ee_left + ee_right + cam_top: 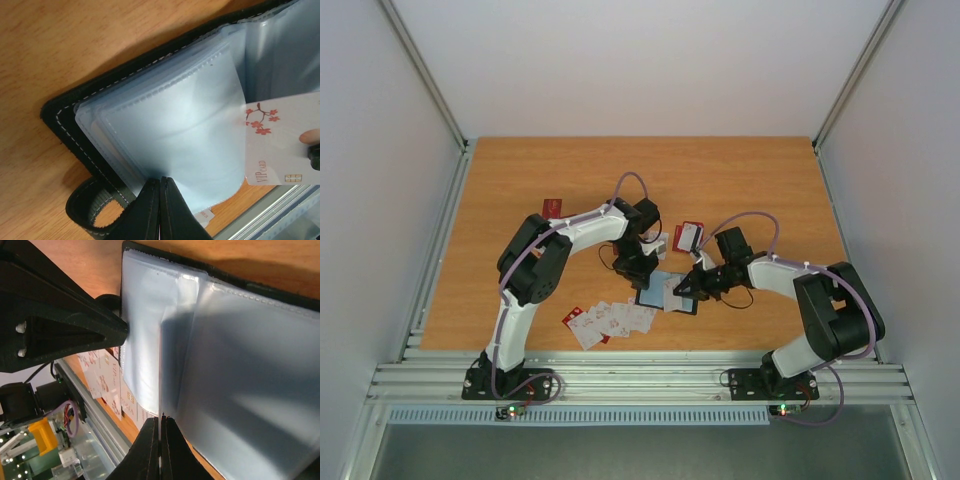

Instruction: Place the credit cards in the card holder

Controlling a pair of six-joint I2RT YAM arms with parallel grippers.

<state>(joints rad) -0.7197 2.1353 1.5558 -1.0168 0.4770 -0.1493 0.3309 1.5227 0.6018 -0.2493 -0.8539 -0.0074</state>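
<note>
Two sets of jaws noted closed, both meeting at the card holder (665, 292) in the middle of the table (520, 180). Starting from the right gripper (161, 424): pinched tight, only a thin pale line visible between the fingers in its own wrist view. Taken to be the white card (282, 145) seen edge-on, a judgement from the left wrist view, with that blossom-printed card entering from the right and a dark tip on its far edge. Recorded the left gripper (161, 186) as clamped on the free edge of the clear sleeves (170, 135), holding them bowed up off the black cover (65, 107). Key relation: sleeves straight ahead of the right gripper, card's long axis running front to back, leading long edge right at the curled sleeve — touching or just short, cannot tell. Right arm the nearer for insertion; left serving only as a clamp. Judged next: slide the card along its short axis into a pocket mouth; open pocket not resolved in any view. Top view gives the remaining credit cards (610, 320) — a fanned pile near the front edge, left of the holder, plus stray cards (688, 237) farther back. Wrist views alone give the sleeve curl and the card face.
</note>
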